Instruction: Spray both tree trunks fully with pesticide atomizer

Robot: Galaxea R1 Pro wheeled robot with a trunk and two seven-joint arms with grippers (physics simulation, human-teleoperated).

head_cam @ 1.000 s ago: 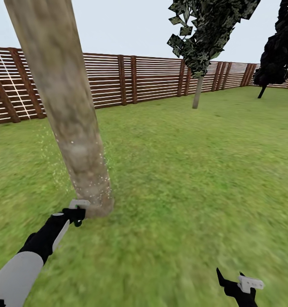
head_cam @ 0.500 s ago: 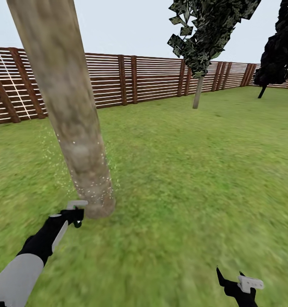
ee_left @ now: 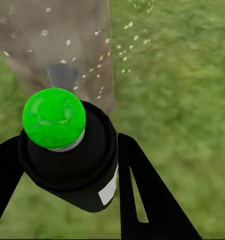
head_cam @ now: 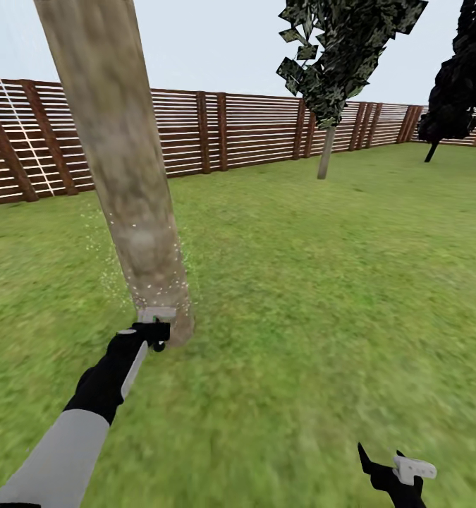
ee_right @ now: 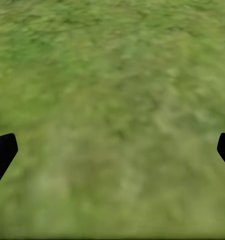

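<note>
Near trunk (head_cam: pixel 128 190) cut off by the top edge of the head view, crown out of sight; base partly hidden behind the left gripper (head_cam: pixel 155 326). Spray bottle (ee_left: pixel 72 155) too small to make out in the head view; in the left wrist view, lower part hidden between the 2 dark fingers (ee_left: pixel 147 195), themselves cut by the edge. Label on its side too blurred to read. Right gripper (head_cam: pixel 396 471) cut off at the bottom edge of the head view, just 2 black tips (ee_right: pixel 1 152) at the sides of the right wrist view. Grass (ee_right: pixel 117 100) smeared, no blades told apart. Far right dark tree (head_cam: pixel 460 77) cut by the right edge.
</note>
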